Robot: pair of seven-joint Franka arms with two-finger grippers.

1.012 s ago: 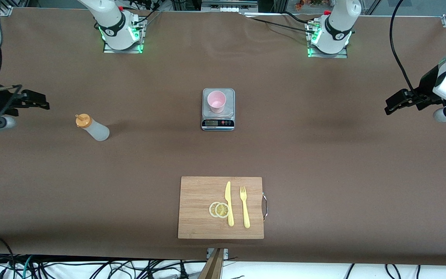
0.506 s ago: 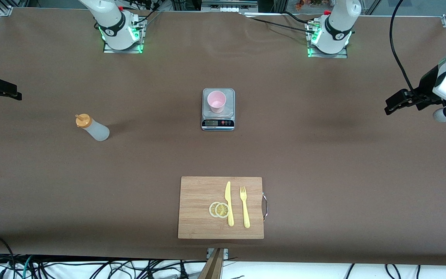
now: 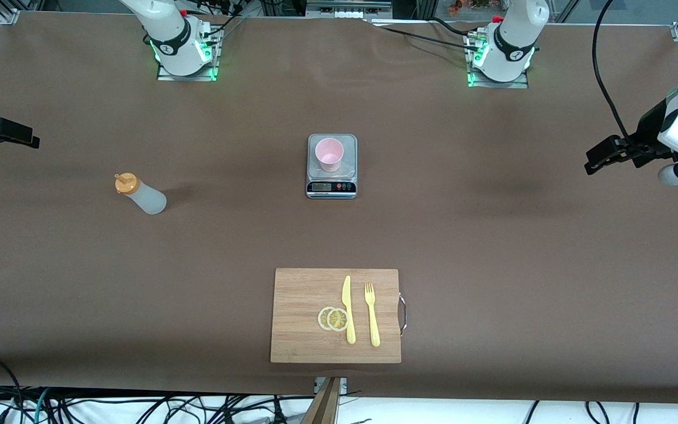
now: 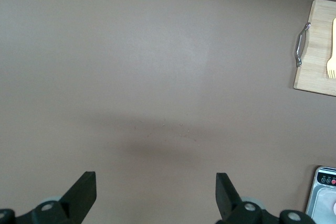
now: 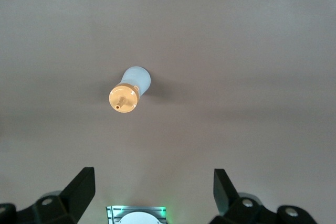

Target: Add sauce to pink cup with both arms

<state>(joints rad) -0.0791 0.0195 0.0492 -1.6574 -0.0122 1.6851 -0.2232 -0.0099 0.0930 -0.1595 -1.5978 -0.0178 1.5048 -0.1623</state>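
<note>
Brown table [image 3: 492, 247], two arms, sauce bottle and pink cup.
We list: sauce bottle [image 3: 140, 194] upright at frame's left-centre, orange cap uppermost, well apart from the right gripper [image 3: 18, 133], fingers spread, empty, at the left edge. Pink cup [image 3: 329, 154] on the scale [image 3: 332, 187], centre. Left gripper [image 3: 601, 158], spread, empty, at right edge.

The pink cup [image 3: 329, 154] stands on the scale [image 3: 331, 187] at mid-table, and the sauce bottle [image 3: 140, 194] stands upright on the table [image 3: 492, 247], well apart from the scale toward the right arm's end. The cutting board [image 3: 303, 318] lies nearer to the front camera than the scale, bearing the lemon slices [image 3: 333, 318], then the knife [image 3: 348, 309] touching them, then the fork [image 3: 371, 314] just beside the knife, toward the left arm's end.
</note>
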